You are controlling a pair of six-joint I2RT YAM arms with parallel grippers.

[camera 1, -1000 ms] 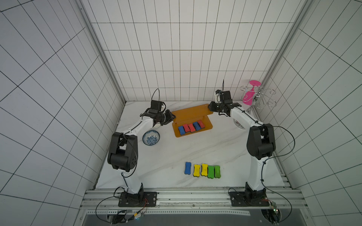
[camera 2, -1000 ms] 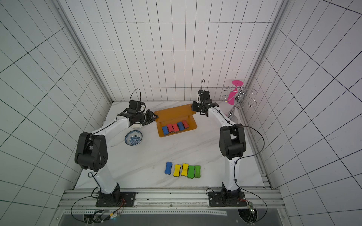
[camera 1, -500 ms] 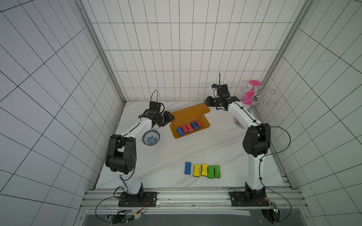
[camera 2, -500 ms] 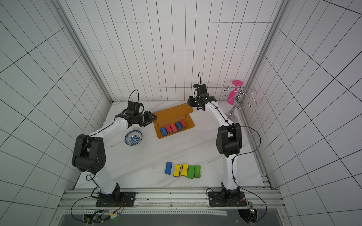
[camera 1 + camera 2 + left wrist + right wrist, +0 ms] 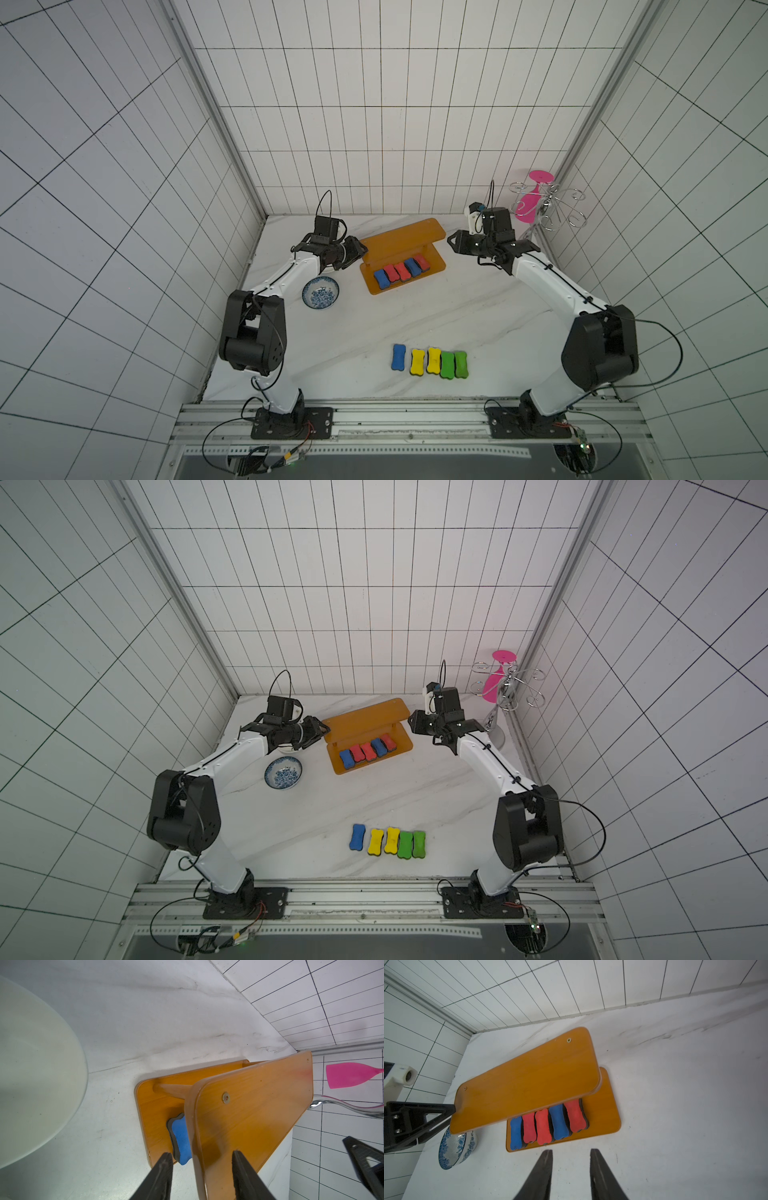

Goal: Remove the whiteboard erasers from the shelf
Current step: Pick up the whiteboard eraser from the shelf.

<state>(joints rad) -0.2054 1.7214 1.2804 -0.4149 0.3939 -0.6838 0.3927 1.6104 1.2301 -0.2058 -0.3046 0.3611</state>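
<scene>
Left wrist: left claw (image 5: pixel 201 1153) parted astride shelf (image 5: pixel 259 1095) top board, likely bracing it; right claw (image 5: pixel 571 1150) parted, empty, erasers (image 5: pixel 543 1126) just ahead.

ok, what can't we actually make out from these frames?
- Far ends of the five erasers on the shelf: hidden under its upper board in the right wrist view.
- Left wrist view: only one blue eraser shows; the upper board covers the rest.
- Bowl: cut off by the left wrist frame edge.
- Whether the left gripper touches the board: too small in both top views.
</scene>
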